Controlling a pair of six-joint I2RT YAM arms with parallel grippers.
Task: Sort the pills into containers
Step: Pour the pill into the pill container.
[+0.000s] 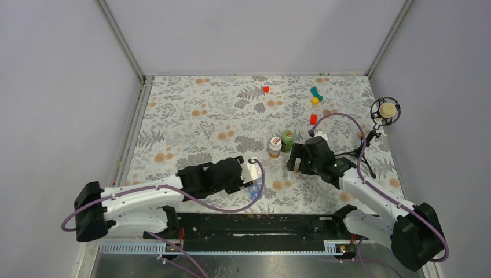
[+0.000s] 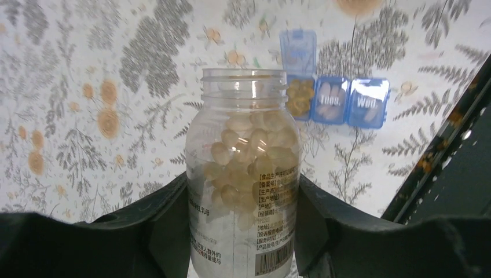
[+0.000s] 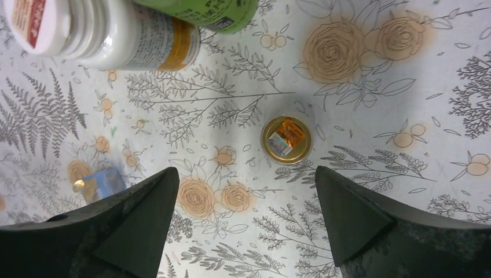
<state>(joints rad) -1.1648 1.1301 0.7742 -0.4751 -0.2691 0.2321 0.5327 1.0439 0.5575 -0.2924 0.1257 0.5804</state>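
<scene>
In the left wrist view, an uncapped clear bottle (image 2: 243, 116) of pale pills (image 2: 255, 147) is clasped around its labelled lower half by the left end effector (image 2: 243, 194). The blue pill box (image 2: 333, 101) lies on the flowered surface (image 2: 87, 87), upper right of the frame, with one lid raised. The right end effector (image 3: 246, 174) is spread wide and empty above a gold cap (image 3: 285, 139). The bottle is judged stiff, smooth and light. The box would likely slide if nudged, so gentle pouring is advised.
</scene>
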